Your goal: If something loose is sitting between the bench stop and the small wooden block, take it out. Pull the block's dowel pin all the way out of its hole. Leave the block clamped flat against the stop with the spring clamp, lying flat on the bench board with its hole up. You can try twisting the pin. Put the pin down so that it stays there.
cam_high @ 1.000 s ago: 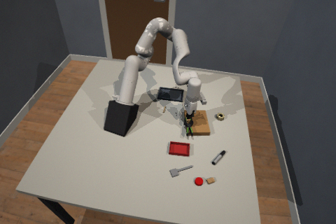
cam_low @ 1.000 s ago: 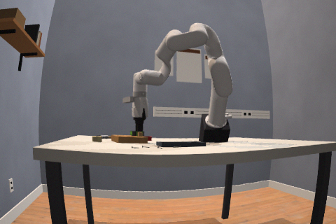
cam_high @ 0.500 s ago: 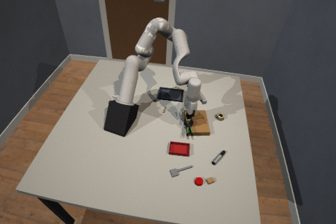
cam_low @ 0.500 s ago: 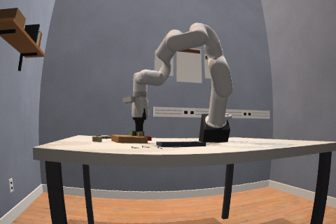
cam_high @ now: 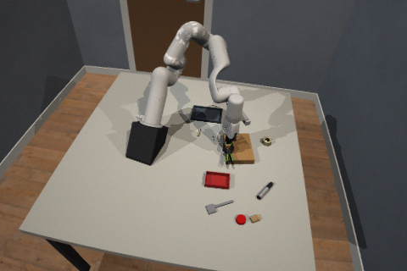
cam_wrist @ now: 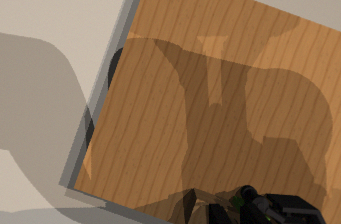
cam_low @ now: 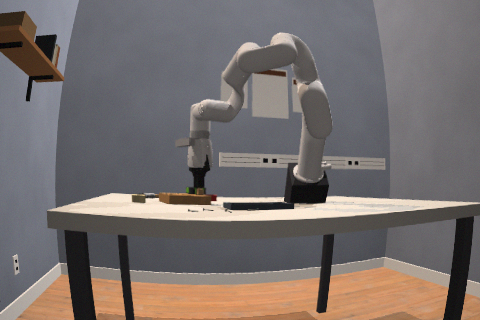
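Observation:
The wooden bench board (cam_high: 242, 148) lies on the table right of centre and fills the wrist view (cam_wrist: 206, 110). My gripper (cam_high: 228, 146) points straight down at the board's left edge, over the small wooden block (cam_low: 200, 190). It is shut on a thin thing there, which I take for the dowel pin; the fingers hide the pin itself. The black spring clamp with green tips (cam_high: 228, 157) sits at the same spot, just in front of the fingers. It also shows at the bottom of the wrist view (cam_wrist: 271, 205). A grey strip (cam_wrist: 98, 100) runs along the board's edge.
A red tray (cam_high: 217, 179), a marker (cam_high: 264, 190), a grey tool (cam_high: 218, 207), a red disc (cam_high: 240, 218) and a small tan piece (cam_high: 254, 218) lie in front of the board. A nut-like ring (cam_high: 266, 141) lies to its right. A dark flat tray (cam_high: 206, 113) lies behind it, and the arm's base (cam_high: 146, 141) stands to the left.

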